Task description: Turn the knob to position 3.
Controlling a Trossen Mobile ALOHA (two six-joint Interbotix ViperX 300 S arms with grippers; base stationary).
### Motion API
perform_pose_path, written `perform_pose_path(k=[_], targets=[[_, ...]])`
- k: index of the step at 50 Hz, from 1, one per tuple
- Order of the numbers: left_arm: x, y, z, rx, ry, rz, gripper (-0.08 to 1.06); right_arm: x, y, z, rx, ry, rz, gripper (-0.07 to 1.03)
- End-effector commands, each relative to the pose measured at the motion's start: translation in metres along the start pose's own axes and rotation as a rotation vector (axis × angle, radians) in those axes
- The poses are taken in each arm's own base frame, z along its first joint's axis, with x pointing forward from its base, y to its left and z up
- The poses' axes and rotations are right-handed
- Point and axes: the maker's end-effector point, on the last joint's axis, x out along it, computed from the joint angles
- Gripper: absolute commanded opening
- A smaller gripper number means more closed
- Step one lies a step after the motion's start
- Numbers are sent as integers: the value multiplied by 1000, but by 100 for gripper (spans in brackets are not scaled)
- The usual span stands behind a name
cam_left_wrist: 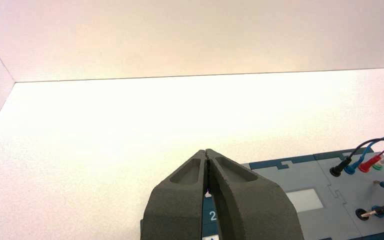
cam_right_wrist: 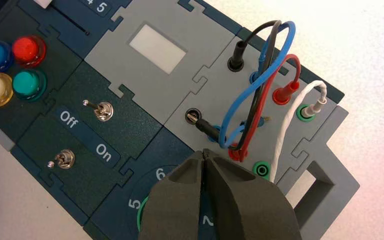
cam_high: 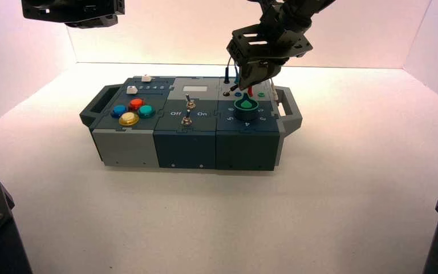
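The knob (cam_high: 246, 108) is dark teal with a bright green cap. Over there the push buttons are blue (cam_high: 120, 111), red (cam_high: 136, 104), yellow (cam_high: 128, 119) and teal-green (cam_high: 146, 111); white digits (cam_right_wrist: 160, 174) mark dark blue.

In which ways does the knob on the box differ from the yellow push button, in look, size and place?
The knob is dark with a bright green pointer cap; the yellow button is plain yellow. The knob is wider than the yellow button. The knob sits on the box's right part, inside a ring of white numerals, while the yellow button sits on the left part among other coloured buttons. Both are round.
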Motion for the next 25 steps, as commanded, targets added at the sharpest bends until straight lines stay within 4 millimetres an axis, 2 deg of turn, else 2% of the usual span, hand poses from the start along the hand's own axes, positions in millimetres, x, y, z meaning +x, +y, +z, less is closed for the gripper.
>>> perform_pose_path(k=[1,25], targets=[[1,-3,15,2,-39,-7,-3,-7,2,14,-19,-41,0,-2],[2,-3,14,4,-36,-8,-3,-7,2,6,-49,14,10,-2]])
